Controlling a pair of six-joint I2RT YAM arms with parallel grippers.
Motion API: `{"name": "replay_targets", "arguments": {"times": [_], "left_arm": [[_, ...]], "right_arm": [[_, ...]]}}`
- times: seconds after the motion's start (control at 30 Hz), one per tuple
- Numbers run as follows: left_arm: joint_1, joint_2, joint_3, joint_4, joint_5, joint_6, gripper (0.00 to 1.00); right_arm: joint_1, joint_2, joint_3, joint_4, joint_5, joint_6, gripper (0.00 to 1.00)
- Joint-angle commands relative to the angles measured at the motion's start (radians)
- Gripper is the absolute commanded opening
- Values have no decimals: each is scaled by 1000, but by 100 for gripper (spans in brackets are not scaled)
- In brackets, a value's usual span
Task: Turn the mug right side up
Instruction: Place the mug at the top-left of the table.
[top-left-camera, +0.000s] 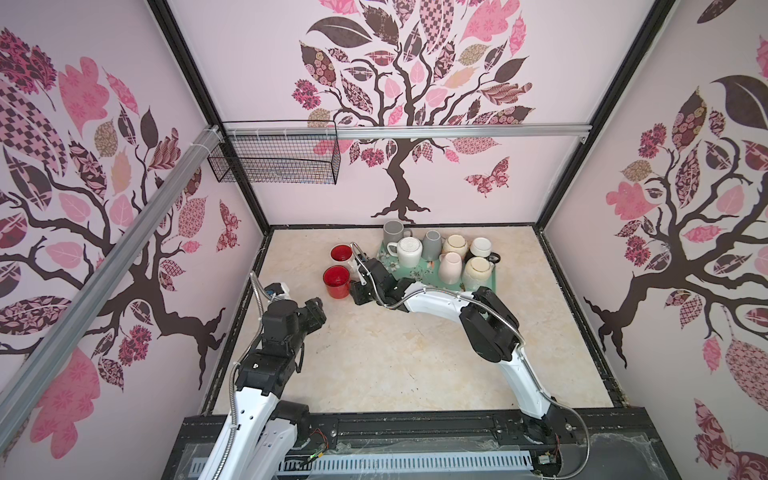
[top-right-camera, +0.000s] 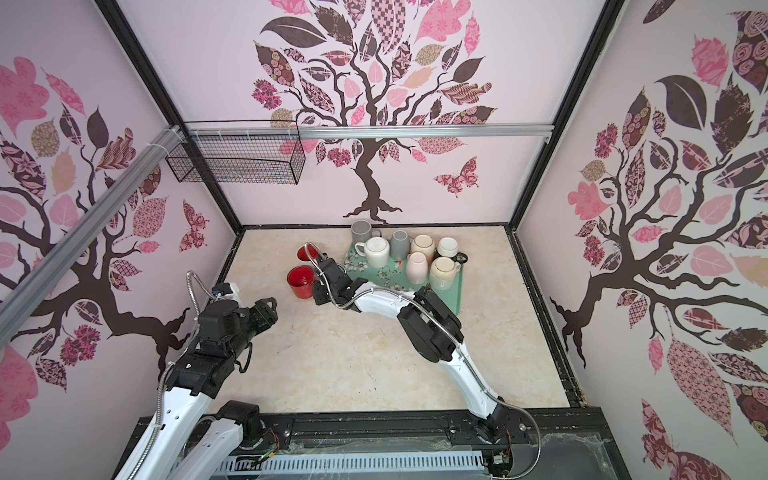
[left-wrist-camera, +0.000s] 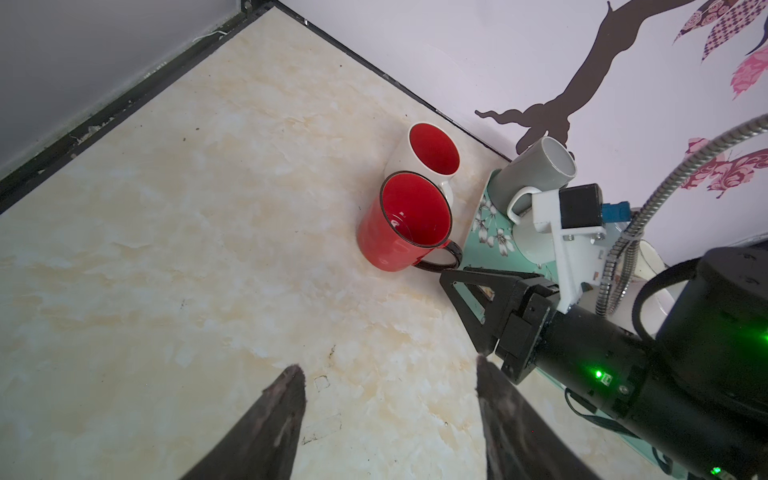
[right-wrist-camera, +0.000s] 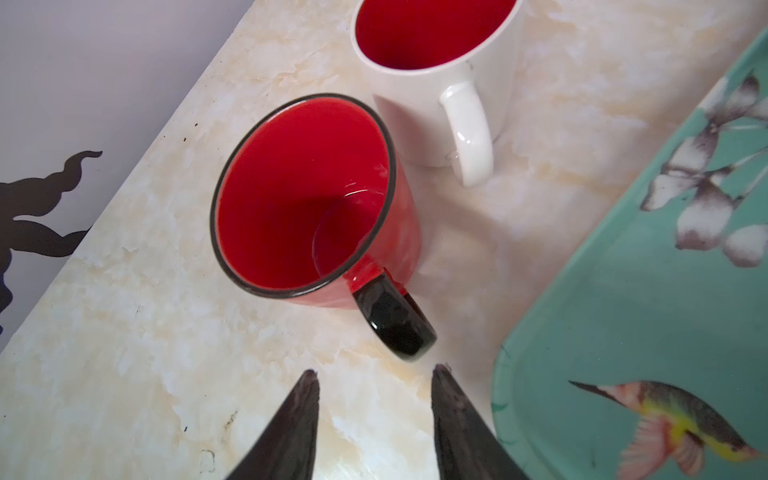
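The red mug (top-left-camera: 336, 282) (top-right-camera: 301, 282) (left-wrist-camera: 399, 224) (right-wrist-camera: 307, 199) stands upright on the marble table, mouth up, with its black handle (right-wrist-camera: 392, 324) turned toward my right gripper. My right gripper (top-left-camera: 358, 296) (top-right-camera: 322, 293) (right-wrist-camera: 376, 374) is open just to the right of that handle, and nothing is between its fingers. My left gripper (top-left-camera: 318, 303) (top-right-camera: 270, 303) (left-wrist-camera: 388, 370) hovers open and empty over bare table, nearer the front left.
A white mug with a red inside (top-left-camera: 341, 252) (right-wrist-camera: 436, 62) stands upright right behind the red one. To the right lies a teal floral tray (top-left-camera: 419, 274) (right-wrist-camera: 644, 311) crowded with several mugs, most upside down. A wire basket (top-left-camera: 274, 162) hangs on the back wall.
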Motion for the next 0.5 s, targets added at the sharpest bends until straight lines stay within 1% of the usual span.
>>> {"name": "replay_targets", "arguments": {"times": [0.0,0.13,0.23,0.3,0.37,0.47], "left_arm": [[-2,8,-23,13,38,29,69],[-3,40,-18,46,122,50,69],[-2,97,-10,91,227,77,69],[-6,143,-2,125,299,84,68],[-44,197,8,172,307,81,66],[-153,293,45,234,237,89,65]], "right_arm": [[1,-118,-24,10,1,-2,49],[0,-247,-147,55,38,-10,52],[-12,-358,-281,102,78,-19,54],[-43,-425,-364,118,80,-11,55],[-101,-490,-437,119,67,5,55],[-208,-571,-513,94,52,16,56]]}}
